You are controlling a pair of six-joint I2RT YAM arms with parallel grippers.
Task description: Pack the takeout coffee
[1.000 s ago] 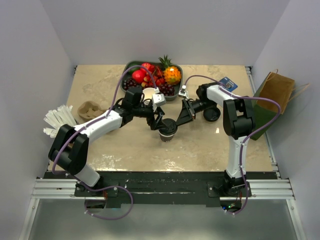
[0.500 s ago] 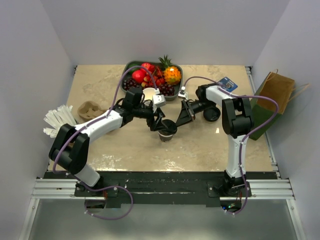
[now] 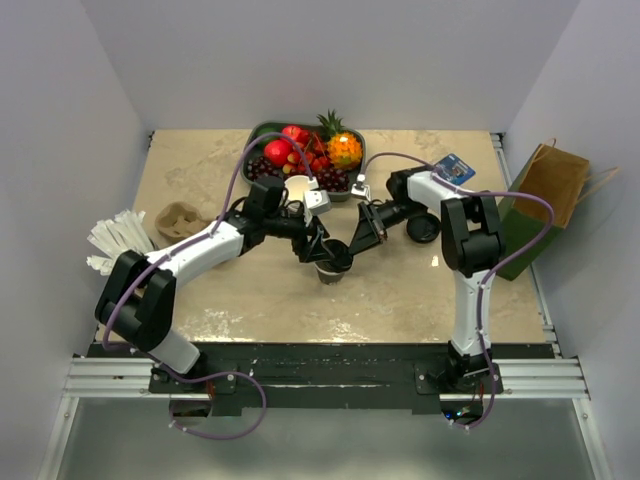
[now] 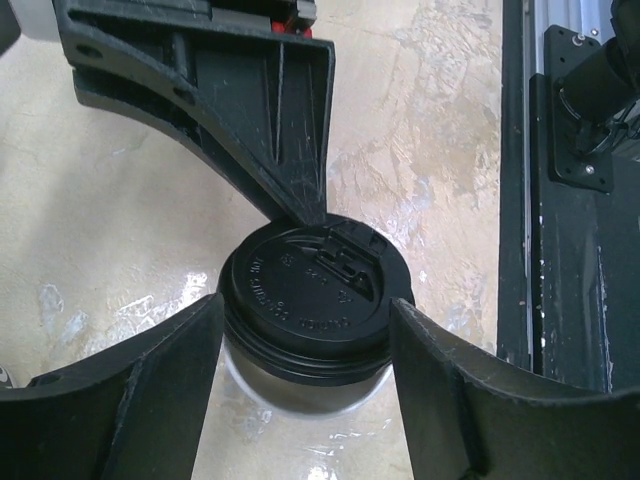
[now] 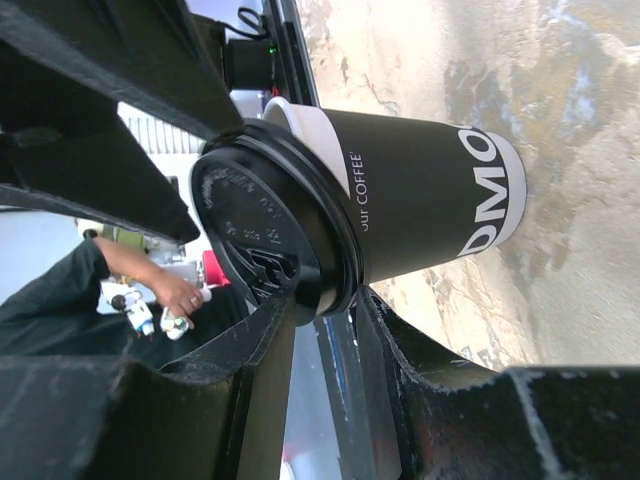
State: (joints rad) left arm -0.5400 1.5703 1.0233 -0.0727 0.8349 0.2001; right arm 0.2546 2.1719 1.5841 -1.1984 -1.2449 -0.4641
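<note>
The takeout coffee (image 3: 334, 264), a dark paper cup with white lettering and a black lid, stands upright mid-table. My left gripper (image 3: 321, 249) comes at it from the left. In the left wrist view its fingers (image 4: 160, 380) lie against the left and right sides of the lid (image 4: 300, 300), with the cup's wall showing below. My right gripper (image 3: 353, 243) reaches in from the right. In the right wrist view it (image 5: 325, 300) pinches the lid's rim, one finger on the lid top, the other under the rim against the cup (image 5: 420, 190).
A tray of fruit (image 3: 262, 135) stands at the back, a lidless white cup (image 3: 298, 186) just before it. A loose black lid (image 3: 424, 231) lies right of the takeout coffee. A brown paper bag (image 3: 545, 195) stands at the right edge. A cardboard carrier (image 3: 180, 220) and white packets (image 3: 118, 240) lie at left.
The left gripper's fingers have narrowed onto the lid. Both grippers and the cup have crept slightly left; the right gripper keeps its hold on the rim.
</note>
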